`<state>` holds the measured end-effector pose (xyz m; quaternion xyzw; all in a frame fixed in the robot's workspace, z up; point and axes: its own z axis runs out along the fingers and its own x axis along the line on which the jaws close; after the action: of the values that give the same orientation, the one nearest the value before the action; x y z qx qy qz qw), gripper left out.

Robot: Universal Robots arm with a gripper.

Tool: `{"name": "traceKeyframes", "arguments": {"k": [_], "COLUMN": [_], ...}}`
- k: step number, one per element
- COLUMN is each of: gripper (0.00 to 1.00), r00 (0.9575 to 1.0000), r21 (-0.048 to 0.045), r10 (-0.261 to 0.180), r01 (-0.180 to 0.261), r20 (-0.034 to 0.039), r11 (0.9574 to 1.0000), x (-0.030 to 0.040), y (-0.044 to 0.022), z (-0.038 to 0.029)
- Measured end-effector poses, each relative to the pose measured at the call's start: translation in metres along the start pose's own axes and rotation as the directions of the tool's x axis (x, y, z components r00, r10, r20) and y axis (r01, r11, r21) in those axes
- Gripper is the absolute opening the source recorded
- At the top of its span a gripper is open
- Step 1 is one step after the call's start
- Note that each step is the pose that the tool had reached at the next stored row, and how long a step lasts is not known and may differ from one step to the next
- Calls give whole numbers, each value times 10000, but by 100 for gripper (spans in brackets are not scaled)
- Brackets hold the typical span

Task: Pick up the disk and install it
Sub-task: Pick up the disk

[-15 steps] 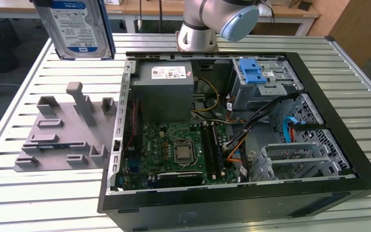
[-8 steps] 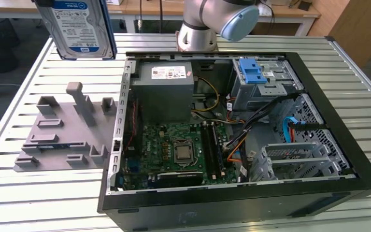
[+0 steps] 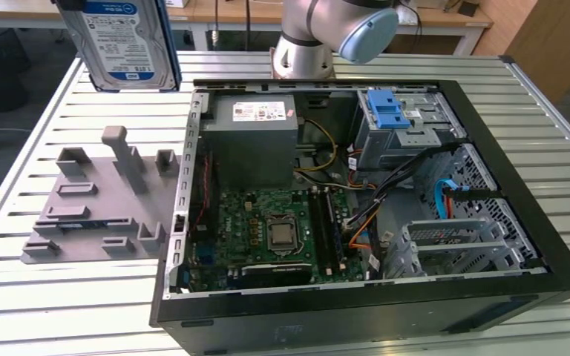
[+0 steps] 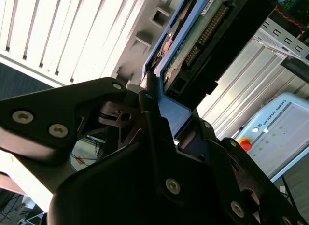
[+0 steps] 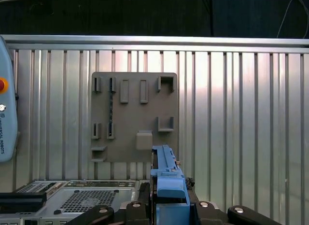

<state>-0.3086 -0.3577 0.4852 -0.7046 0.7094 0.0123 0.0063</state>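
Finds the disk lifted clear of the bench, upright, white-and-blue label facing the exterior view, high at the exterior view's left and above the far corner of the slatted top. Notes the same disk in the second wrist view, green circuit side and connector edge exposed, blue bracket along its rim. Records the end effector clenched on that bracket, dark fingers pressed to either face of the blue plastic; confirms the same grip in the first wrist view, bracket edge standing out between the black links. Logs a grey fixture plate flat on the bench beneath and in front of the disk, one pair of slots holding a thin memory stick. Places the open computer case just beside the plate, toward the exterior view's right. Identifies inside it a grey power-supply box, a green mainboard and a silver drive cage with a blue latch, well apart from the disk. Marks the arm rising behind the case.
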Motion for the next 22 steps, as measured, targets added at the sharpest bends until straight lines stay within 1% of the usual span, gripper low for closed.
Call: {"name": "traceKeyframes", "arguments": {"k": [2, 17, 22], "gripper": [36, 36, 36], "r00": [10000, 10000, 10000], "r21": [0, 1, 1], "r10": [0, 0, 0], "r01": [0, 0, 0], "r20": [0, 1, 0], "r11": [10000, 10000, 10000], "x": [0, 0, 14], "y": [-40, -84, -115], "z": [0, 0, -1]}}
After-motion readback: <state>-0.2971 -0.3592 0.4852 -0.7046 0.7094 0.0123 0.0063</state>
